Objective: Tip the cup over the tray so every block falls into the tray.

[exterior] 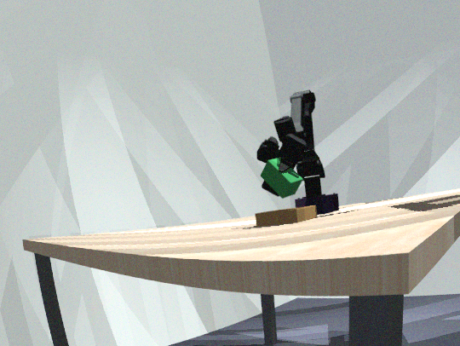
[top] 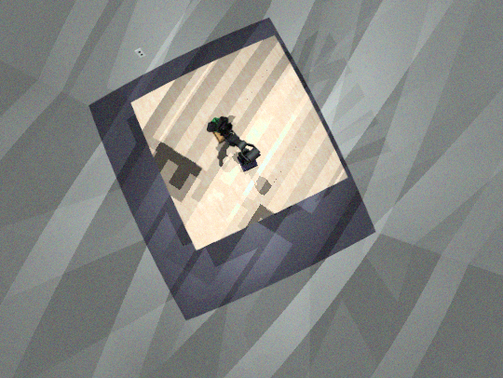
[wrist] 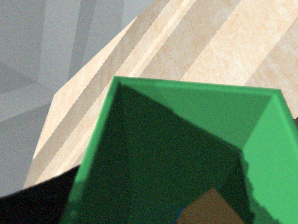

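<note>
The green cup (top: 215, 120) (exterior: 283, 182) (wrist: 210, 102) is off the table and tilted in the exterior view. My gripper (top: 217, 123) (exterior: 279, 177) is shut on the cup. The cup hangs above the shallow brown tray (top: 219, 137) (exterior: 276, 217), with a gap between them. In the wrist view the cup's open mouth shows. A brown block (wrist: 212, 207) lies inside it, low in the frame, with a bit of a blue block (wrist: 179, 215) beside it. The rest of the cup's inside is cut off or dark. The inside of the tray is mostly hidden.
The arm's dark blue base (top: 249, 166) (exterior: 330, 204) stands on the wooden table (top: 289, 116) (exterior: 213, 251), close behind the tray in the exterior view. Dark shadow patches cross the table top.
</note>
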`<action>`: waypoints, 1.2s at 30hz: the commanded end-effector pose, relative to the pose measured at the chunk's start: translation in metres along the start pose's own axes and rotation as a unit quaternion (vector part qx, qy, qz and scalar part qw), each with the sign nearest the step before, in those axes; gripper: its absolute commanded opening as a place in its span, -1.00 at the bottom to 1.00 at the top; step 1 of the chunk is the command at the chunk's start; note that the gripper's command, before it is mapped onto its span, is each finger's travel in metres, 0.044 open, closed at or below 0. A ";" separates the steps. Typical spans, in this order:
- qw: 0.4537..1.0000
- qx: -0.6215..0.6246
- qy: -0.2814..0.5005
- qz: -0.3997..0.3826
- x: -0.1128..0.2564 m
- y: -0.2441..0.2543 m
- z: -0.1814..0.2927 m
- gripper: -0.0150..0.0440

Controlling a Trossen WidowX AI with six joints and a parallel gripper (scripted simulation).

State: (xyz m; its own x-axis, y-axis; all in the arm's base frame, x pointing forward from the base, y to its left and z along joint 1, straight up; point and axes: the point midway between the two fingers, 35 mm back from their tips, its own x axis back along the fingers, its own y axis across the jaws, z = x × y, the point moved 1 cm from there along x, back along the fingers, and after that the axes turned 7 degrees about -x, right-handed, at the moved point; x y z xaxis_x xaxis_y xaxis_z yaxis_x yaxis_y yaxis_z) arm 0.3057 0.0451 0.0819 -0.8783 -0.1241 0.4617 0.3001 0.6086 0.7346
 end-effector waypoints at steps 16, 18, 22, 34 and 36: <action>0.978 -0.209 0.000 -0.002 -0.002 0.001 0.000 -0.49; 0.973 -0.230 0.000 -0.002 -0.002 0.001 0.000 -0.49; 0.962 -0.272 0.000 -0.002 -0.003 0.001 0.001 -0.49; 0.918 -0.396 0.001 -0.002 -0.004 0.000 0.001 -0.49; 0.909 -0.416 0.001 -0.002 -0.004 0.000 0.001 -0.49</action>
State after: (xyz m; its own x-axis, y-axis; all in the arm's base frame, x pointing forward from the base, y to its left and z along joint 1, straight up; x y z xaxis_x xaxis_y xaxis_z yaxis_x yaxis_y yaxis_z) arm 0.3084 0.0466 0.0792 -0.8779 -0.1269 0.4617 0.4759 -0.1249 0.8706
